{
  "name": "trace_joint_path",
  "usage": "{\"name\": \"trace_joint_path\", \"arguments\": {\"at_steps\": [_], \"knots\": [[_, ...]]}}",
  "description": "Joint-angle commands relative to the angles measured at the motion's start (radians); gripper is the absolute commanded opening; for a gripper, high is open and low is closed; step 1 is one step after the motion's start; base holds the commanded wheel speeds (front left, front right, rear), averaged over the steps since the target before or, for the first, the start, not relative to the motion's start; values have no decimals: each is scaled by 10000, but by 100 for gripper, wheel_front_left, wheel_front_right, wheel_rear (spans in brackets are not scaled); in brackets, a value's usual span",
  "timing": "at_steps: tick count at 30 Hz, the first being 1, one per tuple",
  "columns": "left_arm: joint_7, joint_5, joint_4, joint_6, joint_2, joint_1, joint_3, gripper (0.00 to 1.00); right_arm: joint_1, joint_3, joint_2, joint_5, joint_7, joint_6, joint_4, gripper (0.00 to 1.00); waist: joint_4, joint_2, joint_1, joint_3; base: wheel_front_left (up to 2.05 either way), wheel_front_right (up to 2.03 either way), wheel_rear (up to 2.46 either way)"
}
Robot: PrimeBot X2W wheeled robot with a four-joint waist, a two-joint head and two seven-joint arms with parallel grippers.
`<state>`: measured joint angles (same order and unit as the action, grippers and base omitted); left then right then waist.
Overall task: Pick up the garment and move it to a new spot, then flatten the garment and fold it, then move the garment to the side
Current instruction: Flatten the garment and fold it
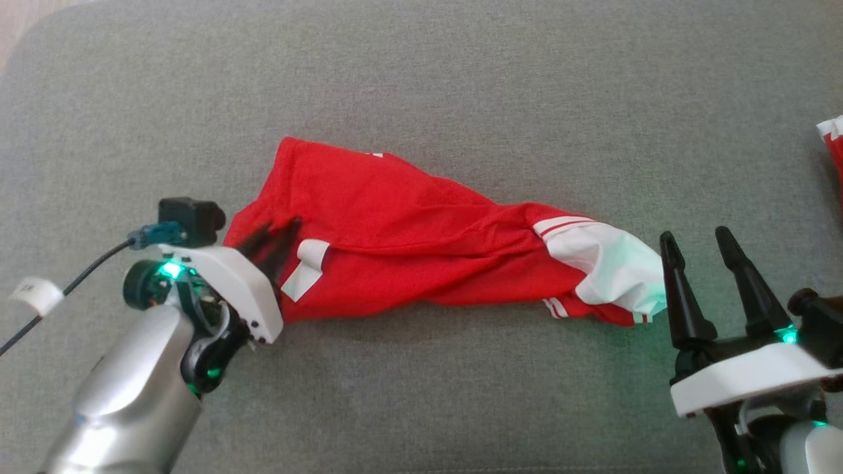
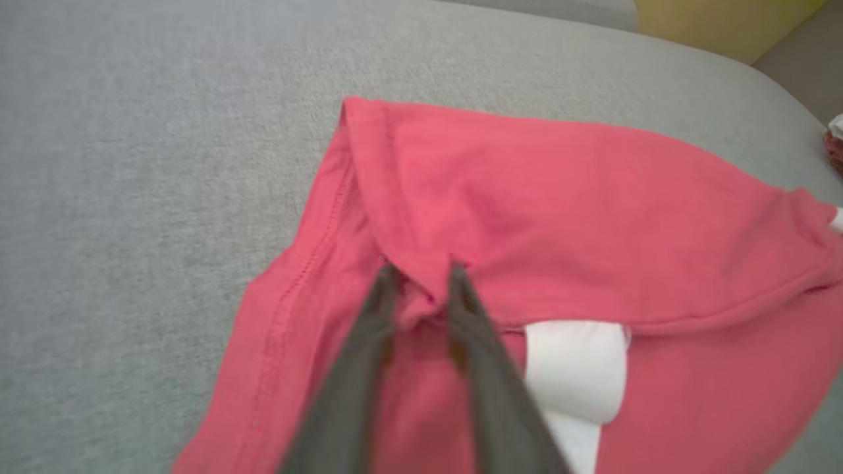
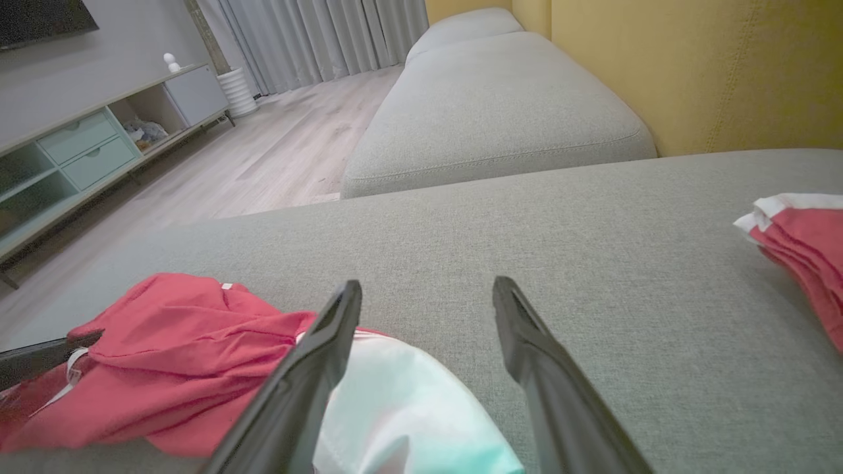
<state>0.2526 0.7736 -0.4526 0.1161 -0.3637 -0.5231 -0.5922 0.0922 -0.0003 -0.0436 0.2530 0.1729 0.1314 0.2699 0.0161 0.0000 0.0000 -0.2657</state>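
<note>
A red garment [image 1: 408, 230] with a white sleeve [image 1: 612, 263] lies stretched in a crumpled band across the grey sofa cushion [image 1: 421, 79]. At its left end my left gripper [image 1: 280, 229] is closing on a pinch of red fabric, beside a white label [image 1: 306, 266]. In the left wrist view the two fingers [image 2: 388, 296] close on a raised fold of the garment [image 2: 560, 197]. My right gripper [image 1: 697, 238] stands open just right of the white sleeve, holding nothing. The right wrist view has that gripper [image 3: 428, 286] above the white sleeve [image 3: 395, 408], with the red garment [image 3: 178, 342] to its left.
A second red-and-white garment [image 1: 831, 141] lies at the cushion's right edge, folded [image 3: 803, 243]. Another sofa section [image 3: 494, 112] and a yellow backrest [image 3: 724, 72] stand beyond. Wooden floor [image 3: 263, 158] and a low cabinet [image 3: 85, 151] are off the cushion's far side.
</note>
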Motion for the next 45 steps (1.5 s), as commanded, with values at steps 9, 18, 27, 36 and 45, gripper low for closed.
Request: {"name": "trace_joint_path", "arguments": {"at_steps": [9, 18, 27, 36, 45], "knots": [[-378, 259, 346, 134, -560, -558, -95, 0, 421, 732, -66, -523, 748, -7, 42, 100, -18, 0, 0, 25, 0, 0, 0], [-634, 283, 825, 101, -876, -430, -81, 0, 566, 869, -66, -1126, 1121, -7, -160, 100, 54, 0, 0, -9, 0, 0, 0], [-704, 273, 1054, -31, -854, -461, -90, 0, 410, 742, -66, -1459, 1412, -7, -517, 100, 209, 0, 0, -177, 0, 0, 0], [-912, 259, 1116, -45, -784, -528, -98, 0, -286, 799, -122, -1875, 1449, -7, -1286, 100, 284, 0, 0, -285, 0, 0, 0], [-1854, 21, 1393, -129, -812, -502, 79, 0, -653, 321, -108, -1814, 1282, -7, -1532, 0, 526, 0, 0, -92, 0, 0, 0]]}}
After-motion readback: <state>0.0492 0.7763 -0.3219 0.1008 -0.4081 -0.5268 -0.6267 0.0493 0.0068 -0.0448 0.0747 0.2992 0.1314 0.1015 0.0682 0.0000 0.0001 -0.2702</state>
